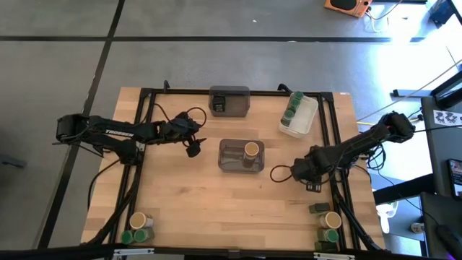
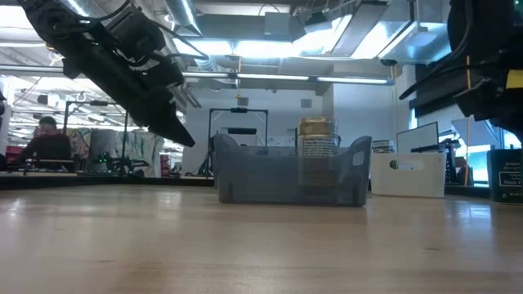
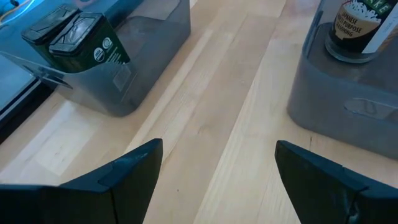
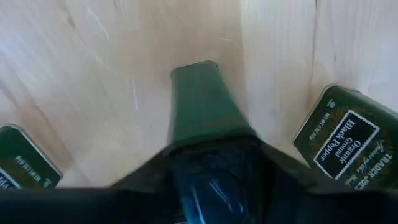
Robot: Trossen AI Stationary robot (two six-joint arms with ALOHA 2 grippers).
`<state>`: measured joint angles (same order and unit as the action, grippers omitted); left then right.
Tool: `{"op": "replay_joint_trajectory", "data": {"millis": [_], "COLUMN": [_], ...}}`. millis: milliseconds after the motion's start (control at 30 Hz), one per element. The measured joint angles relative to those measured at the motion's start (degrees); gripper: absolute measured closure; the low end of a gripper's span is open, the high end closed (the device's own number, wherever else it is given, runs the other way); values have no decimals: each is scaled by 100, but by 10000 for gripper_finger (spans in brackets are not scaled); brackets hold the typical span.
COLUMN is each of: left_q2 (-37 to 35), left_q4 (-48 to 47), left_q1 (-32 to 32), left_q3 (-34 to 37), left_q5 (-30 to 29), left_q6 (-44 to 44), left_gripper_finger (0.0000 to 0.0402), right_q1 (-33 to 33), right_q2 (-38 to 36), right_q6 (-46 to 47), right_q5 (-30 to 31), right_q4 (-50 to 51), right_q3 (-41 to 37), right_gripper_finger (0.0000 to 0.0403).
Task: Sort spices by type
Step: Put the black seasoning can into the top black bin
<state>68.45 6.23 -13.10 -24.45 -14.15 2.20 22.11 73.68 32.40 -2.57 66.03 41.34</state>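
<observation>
Nearest me, both front corners of the table [image 1: 216, 209] hold unsorted stock: a left-corner cluster [image 1: 136, 227] of one tan-lidded and two green-lidded jars, and a right-corner cluster [image 1: 327, 224] of jars with a loose tin [image 1: 317, 208] beside it. Just beyond that, my right gripper [image 1: 312, 182] sits low over the boards, and I judge it pinched on a dark green tin [image 4: 198, 102], with a black pepper tin [image 4: 344, 138] lying alongside (a third shows at the other edge). Mid-table, the centre grey bin [image 1: 229, 165] has just one tan-lidded jar [image 1: 251, 149]. My left gripper [image 1: 193, 148], fingers spread and holding nothing, hovers beside that bin. Farthest off, the far grey bin [image 1: 229, 92] holds sorted tins [image 3: 78, 40], and the white tray [image 1: 307, 119] holds green-lidded jars [image 1: 294, 105]. I'd call it under halfway.
</observation>
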Motion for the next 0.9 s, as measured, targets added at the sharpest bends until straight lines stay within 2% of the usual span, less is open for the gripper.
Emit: {"op": "replay_joint_trajectory", "data": {"millis": [67, 200, 600, 733, 900], "left_q2": [0, 0, 0, 0, 0], "left_q4": [5, 44, 44, 80, 95], "left_q1": [0, 0, 0, 0, 0], "left_q3": [0, 0, 0, 0, 0], "left_q5": [1, 0, 0, 0, 0], "left_q6": [0, -1, 37, 37, 37], "left_gripper_finger": [91, 91, 91, 91, 91], "right_q1": [0, -98, -1427, -1919, -2500], "right_q2": [10, 10, 8, 8, 115], "right_q6": [-137, -408, -1862, -2646, -3615], "right_q5": [1, 256, 2148, 2538, 2612], "right_q4": [6, 52, -46, -571, -1432], "right_q3": [101, 590, 2863, 3115, 3126], "right_gripper_finger": [284, 284, 279, 280, 279]}}
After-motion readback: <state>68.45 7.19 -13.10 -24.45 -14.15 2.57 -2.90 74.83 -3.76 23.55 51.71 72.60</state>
